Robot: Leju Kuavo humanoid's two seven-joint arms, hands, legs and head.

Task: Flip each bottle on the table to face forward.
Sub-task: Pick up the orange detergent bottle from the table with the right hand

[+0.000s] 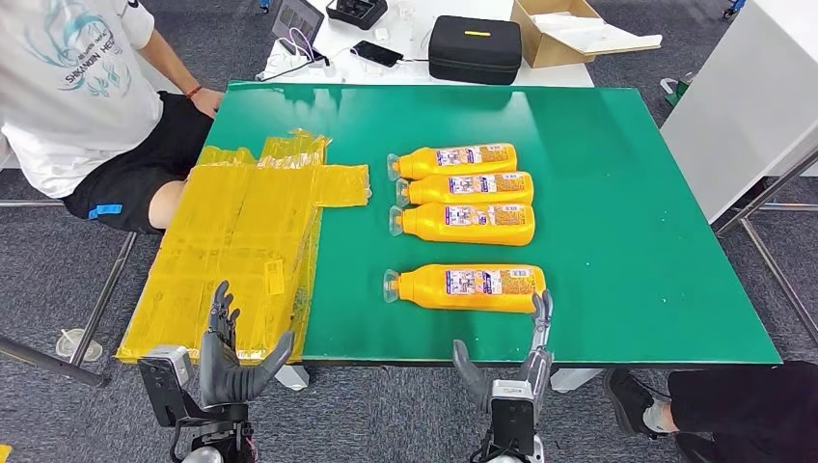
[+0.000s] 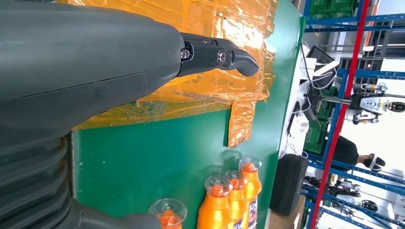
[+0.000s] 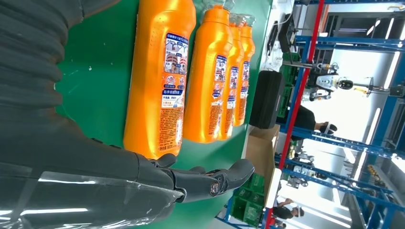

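The nearest bottle lies alone on the green counter, apart from three more bottles packed side by side farther back. All lie flat with long axes running across the counter, clear caps toward the robot's left, labels up. The right robot hand hovers just beside the near bottle's base, fingers apart and empty; the left robot hand is likewise spread and empty. A push at one end could swing or roll the smooth bottle away — possibly into the row.

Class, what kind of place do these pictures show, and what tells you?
Probably a robotics lab or test workshop: a green-topped table staged with orange plastic bottles, blue metal shelving, and another white robot behind.
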